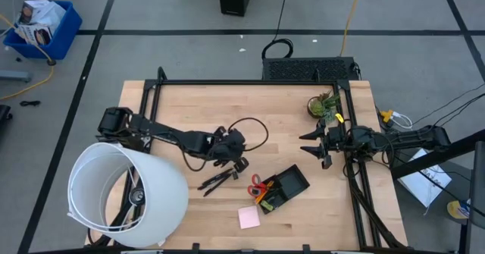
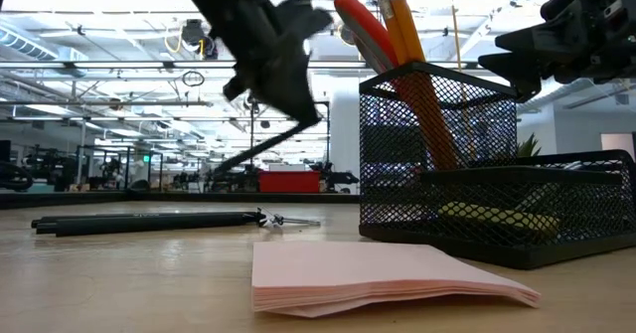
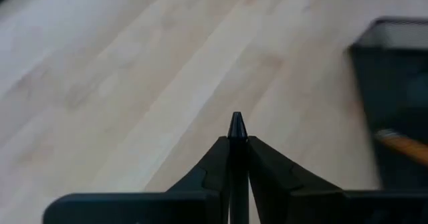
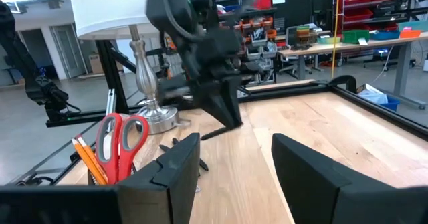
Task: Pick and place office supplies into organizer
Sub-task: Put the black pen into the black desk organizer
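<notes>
- The organizer [image 1: 294,182], a black mesh tray, sits on the table [image 1: 197,110] toward its front and right of centre; red-handled scissors [image 1: 258,183] and orange pencils [image 1: 264,199] stand in the end nearer the left arm.
- Going left to right in your high view, you first meet the big white lampshade [image 1: 129,195] over the table's front-left corner.
- Next comes your left gripper [image 1: 239,164], reaching toward the middle of the table, just left of the organizer. Its fingers [image 3: 207,170] are pinched tight on a black pen [image 3: 237,127], whose tip pokes out between them; the low view shows the pen slanting down, clear of the tabletop.
- Under and just left of that gripper, more black pens [image 1: 216,180] lie on the wood.
- The pink sticky-note pad [image 1: 248,217] lies flat in front of the organizer, close to it but apart.
- Farther right, your right gripper [image 1: 312,145] hovers beyond the organizer, its fingers spread wide with nothing between them.
- A small potted plant [image 1: 322,104] stands near the table's back-right corner.
</notes>
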Robot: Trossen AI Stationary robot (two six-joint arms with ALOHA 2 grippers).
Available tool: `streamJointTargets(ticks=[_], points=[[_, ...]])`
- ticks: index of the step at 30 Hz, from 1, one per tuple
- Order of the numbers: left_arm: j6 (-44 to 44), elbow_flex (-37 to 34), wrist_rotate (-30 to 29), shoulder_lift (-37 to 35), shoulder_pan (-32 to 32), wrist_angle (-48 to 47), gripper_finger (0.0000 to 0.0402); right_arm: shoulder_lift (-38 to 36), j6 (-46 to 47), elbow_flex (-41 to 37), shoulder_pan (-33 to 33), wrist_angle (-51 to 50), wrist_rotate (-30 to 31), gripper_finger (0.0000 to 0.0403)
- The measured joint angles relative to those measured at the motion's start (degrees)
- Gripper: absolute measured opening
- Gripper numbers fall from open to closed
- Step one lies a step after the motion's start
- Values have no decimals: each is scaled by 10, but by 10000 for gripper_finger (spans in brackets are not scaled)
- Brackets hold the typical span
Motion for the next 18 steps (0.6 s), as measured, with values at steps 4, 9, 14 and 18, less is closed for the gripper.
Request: streamJointTargets(ticks=[4,9,14,18], points=[[43,0,-9,-13,-12,74,49,0,0,0,0,0,0,183],[102,0,-10,-17,-26,168,34,0,0,0,0,0,0,183],[159,0,-9,-16,-38,259,44,0,0,0,0,0,0,183],[227,0,-1,-16,-50,310,52,0,0,0,0,1,0,183]])
